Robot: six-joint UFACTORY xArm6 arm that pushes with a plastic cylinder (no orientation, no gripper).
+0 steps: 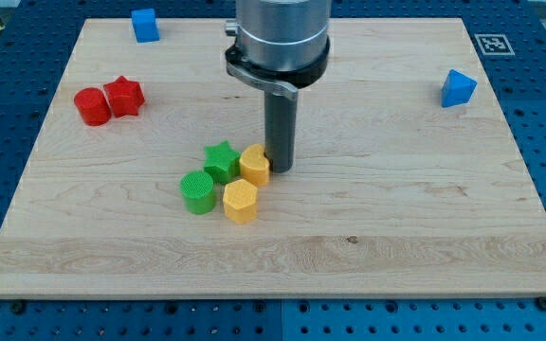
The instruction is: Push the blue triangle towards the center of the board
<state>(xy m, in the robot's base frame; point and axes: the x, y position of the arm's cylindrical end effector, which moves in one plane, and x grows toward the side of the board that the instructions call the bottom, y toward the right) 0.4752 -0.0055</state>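
Note:
The blue triangle [458, 88] lies near the board's right edge, in the upper right of the view. My tip [280, 169] rests near the middle of the board, far to the left of the blue triangle. It touches or nearly touches the right side of a yellow block [254, 163]. A blue cube [145, 25] sits at the board's top left edge.
A green star [221, 159], a green cylinder [197, 191] and a yellow hexagon [240, 201] cluster just left of my tip. A red cylinder [92, 106] and a red star [124, 96] sit at the left. The wooden board [396, 227] lies on a blue perforated table.

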